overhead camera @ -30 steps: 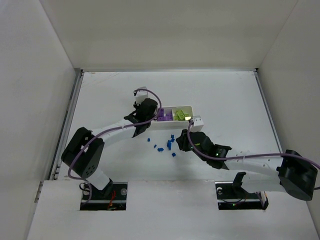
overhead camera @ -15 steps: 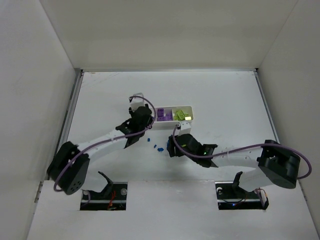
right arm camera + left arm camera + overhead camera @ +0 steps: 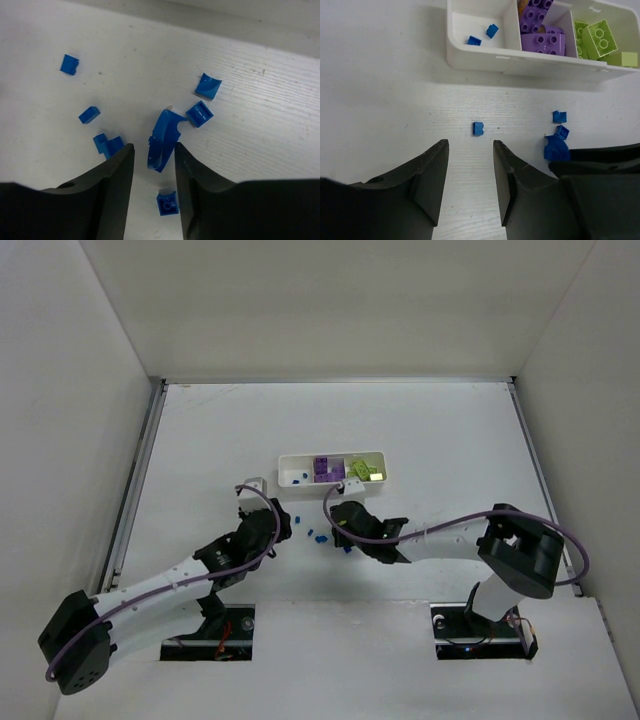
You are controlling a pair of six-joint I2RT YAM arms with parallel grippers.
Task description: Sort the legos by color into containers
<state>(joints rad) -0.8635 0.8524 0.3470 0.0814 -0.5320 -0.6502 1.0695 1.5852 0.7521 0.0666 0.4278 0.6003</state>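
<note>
Tray (image 3: pixel 300 454) lengthwise left-right, open side up

White table top (image 3: pixel 450 420), plain white walls (image 3: pixel 340 300) on three sides, metal rail (image 3: pixel 140 470) along left edge

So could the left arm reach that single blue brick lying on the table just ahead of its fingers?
Probably yes. The blue brick lies alone on the table, just ahead of the gap between the left fingers, which stand apart and empty. Nothing lies between them and it.
</note>
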